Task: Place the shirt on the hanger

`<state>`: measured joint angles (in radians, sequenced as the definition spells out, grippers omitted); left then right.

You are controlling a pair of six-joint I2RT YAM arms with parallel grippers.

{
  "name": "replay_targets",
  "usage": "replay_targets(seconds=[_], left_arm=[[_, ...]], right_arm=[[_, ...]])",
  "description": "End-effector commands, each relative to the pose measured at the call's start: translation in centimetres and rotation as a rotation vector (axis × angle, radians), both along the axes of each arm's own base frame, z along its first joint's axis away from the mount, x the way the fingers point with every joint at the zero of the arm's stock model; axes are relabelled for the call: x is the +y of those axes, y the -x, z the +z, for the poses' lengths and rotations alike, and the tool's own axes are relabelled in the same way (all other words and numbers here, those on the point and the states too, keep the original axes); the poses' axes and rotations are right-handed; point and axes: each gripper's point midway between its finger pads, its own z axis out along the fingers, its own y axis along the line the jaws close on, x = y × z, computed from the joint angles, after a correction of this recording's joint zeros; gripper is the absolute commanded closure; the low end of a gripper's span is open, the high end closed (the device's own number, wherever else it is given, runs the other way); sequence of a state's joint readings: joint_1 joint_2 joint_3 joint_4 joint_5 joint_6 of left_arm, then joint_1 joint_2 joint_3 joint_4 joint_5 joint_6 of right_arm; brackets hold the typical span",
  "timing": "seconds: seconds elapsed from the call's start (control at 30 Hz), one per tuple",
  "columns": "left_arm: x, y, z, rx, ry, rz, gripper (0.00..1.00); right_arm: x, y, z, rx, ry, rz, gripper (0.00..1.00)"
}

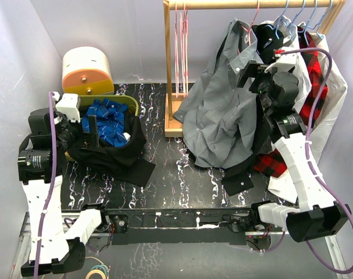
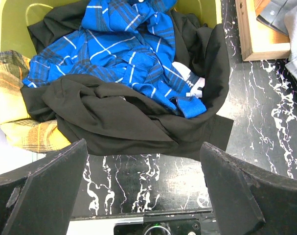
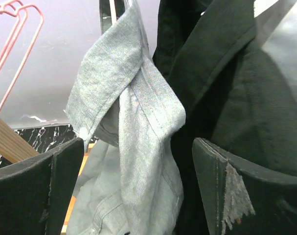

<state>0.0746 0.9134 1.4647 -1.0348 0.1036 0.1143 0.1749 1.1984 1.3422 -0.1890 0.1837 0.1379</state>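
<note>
The grey shirt (image 1: 223, 110) hangs from the wooden rail, its tail resting on the table. The hook of a pink hanger (image 1: 257, 16) rises from its collar to the rail. My right gripper (image 1: 250, 74) is open at the shirt's collar. In the right wrist view, the right gripper (image 3: 138, 191) has its jaws on either side of the grey collar and placket (image 3: 133, 117), with no grip. My left gripper (image 1: 93, 129) is open and empty over the clothes pile. In the left wrist view, the left gripper (image 2: 143, 186) hovers above the table.
A black collared shirt (image 3: 226, 98) hangs right beside the grey one. Spare pink hangers (image 1: 181, 46) hang at the rail's left end by the post (image 1: 167, 64). Pale blue hangers (image 1: 298, 14) carry red plaid (image 1: 307, 81) and white garments. A basket (image 1: 127, 103) holds blue (image 2: 124, 54), black (image 2: 128, 117) and yellow clothes.
</note>
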Motion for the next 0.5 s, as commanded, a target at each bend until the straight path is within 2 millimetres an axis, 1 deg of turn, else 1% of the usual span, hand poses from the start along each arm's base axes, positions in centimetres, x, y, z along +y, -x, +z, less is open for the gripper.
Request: replay_targets(seconds=[0.0,0.07,0.17,0.23,0.3,0.4,0.47], left_arm=[[0.4,0.2,1.5,-0.043,-0.004,0.029,0.03],[0.6,0.4,1.8,-0.051,0.000,0.047,0.03],[0.7,0.5,2.2,-0.064,0.017,0.069,0.03],[1.1,0.6,2.7,-0.080,0.020,0.089,0.03],[1.6,0.8,3.0,-0.102,0.020,0.119,0.03],[2.0,1.3,3.3,-0.141,0.002,0.128,0.05],[2.9,1.6,4.6,-0.201,0.003,0.198,0.03]], right_arm=[[-0.6,2.9,4.2,-0.136,-0.062,-0.002,0.02],[-0.5,4.5,5.3,-0.174,-0.089,0.016,0.02],[0.5,6.8,6.2,-0.230,-0.120,0.094,0.01],[1.7,8.1,5.7,-0.239,-0.136,0.166,0.02],[2.2,9.3,4.7,-0.234,-0.151,0.208,0.02],[2.3,11.0,2.9,-0.231,-0.161,0.226,0.02],[1.9,12.1,2.5,-0.243,-0.152,0.218,0.02]])
